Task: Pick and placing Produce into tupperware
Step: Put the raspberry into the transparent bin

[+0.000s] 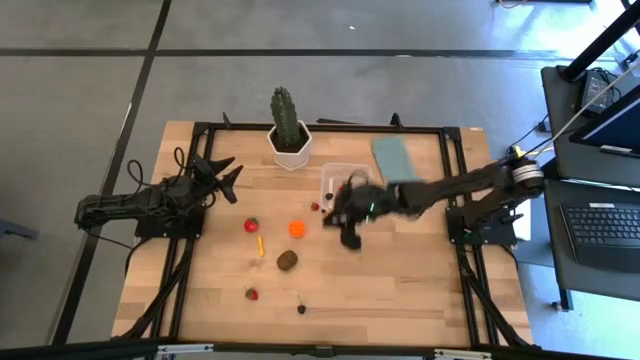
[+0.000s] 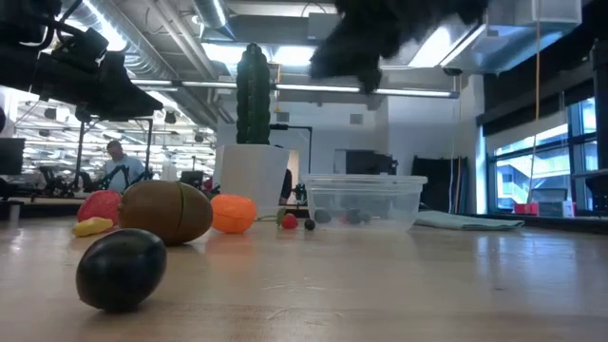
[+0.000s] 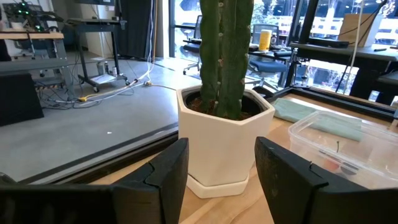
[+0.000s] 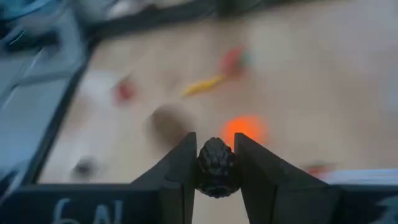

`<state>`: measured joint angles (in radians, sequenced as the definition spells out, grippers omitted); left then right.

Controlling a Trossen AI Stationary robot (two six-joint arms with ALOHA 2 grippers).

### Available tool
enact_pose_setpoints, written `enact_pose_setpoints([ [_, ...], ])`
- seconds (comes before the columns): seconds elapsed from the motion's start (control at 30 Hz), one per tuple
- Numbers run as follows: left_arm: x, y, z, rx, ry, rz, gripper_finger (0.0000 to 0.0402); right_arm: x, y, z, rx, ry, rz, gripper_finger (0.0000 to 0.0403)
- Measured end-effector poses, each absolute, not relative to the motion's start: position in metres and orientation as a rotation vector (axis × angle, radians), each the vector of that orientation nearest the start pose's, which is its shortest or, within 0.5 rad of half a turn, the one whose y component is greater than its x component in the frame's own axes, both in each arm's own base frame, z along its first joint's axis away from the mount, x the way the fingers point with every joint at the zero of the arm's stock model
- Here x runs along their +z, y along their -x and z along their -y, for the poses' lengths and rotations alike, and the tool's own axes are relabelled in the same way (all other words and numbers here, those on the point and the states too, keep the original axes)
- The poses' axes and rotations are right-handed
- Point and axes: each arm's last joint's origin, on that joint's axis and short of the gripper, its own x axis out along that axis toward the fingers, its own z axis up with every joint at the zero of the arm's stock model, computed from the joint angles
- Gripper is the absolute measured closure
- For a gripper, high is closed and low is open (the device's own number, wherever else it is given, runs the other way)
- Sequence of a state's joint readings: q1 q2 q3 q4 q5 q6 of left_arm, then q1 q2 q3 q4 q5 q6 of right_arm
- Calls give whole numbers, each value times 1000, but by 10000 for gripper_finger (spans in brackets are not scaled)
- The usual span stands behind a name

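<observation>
My right gripper (image 1: 350, 238) hangs above the table just near of the clear tupperware (image 1: 340, 180), shut on a dark berry (image 4: 216, 165). On the table lie an orange ball (image 1: 297, 228), a brown oval (image 1: 288, 260), a yellow stick (image 1: 260, 245), two red strawberries (image 1: 251, 225) (image 1: 251, 294) and a dark berry (image 1: 301, 308). A small red piece (image 1: 315, 207) lies by the tupperware's left wall. Small dark pieces show inside the tupperware in the low view (image 2: 366, 199). My left gripper (image 1: 225, 175) waits open at the table's left, facing the cactus pot (image 3: 224, 137). My right gripper pinches the dark berry by its two sides (image 4: 205, 167) between its two fingers. The berry is lifted clear of the table, and the gripper shows high up in the low view (image 2: 380, 38).
A tall green cactus in a white hexagonal pot (image 1: 288, 135) stands left of the tupperware at the far side. A flat blue-grey cloth (image 1: 393, 158) lies to the tupperware's right. Bare wood lies at the table's near right.
</observation>
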<state>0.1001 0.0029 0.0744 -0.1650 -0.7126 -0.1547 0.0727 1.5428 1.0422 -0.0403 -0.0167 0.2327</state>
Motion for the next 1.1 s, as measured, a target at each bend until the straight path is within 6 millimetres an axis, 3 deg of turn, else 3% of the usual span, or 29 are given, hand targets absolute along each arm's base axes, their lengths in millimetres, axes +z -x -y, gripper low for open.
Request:
enact_pose_setpoints([
  [0.1, 173, -83, -27, 817, 117, -28, 225, 297, -331, 10, -149, -217, -581, 309],
  [0.23, 173, -83, -27, 817, 117, -27, 225, 338, -326, 51, -297, -304, -654, 309],
  [0.3, 173, -83, -27, 817, 117, -28, 225, 349, -323, 70, -345, -329, -694, 309],
  [0.4, 173, -83, -27, 817, 118, -27, 225, 351, -324, 92, -370, -349, -769, 309],
  [0.53, 173, -83, -27, 817, 118, -27, 225, 327, -332, 112, -386, -386, -909, 309],
  [0.7, 173, -83, -27, 817, 118, -27, 225, 269, -354, 124, -358, -368, -1152, 309],
  [0.87, 173, -83, -27, 817, 118, -27, 225, 219, -374, 127, -296, -374, -1281, 308],
  [1.1, 173, -83, -27, 817, 118, -27, 225, 183, -388, 130, -271, -357, -1333, 300],
])
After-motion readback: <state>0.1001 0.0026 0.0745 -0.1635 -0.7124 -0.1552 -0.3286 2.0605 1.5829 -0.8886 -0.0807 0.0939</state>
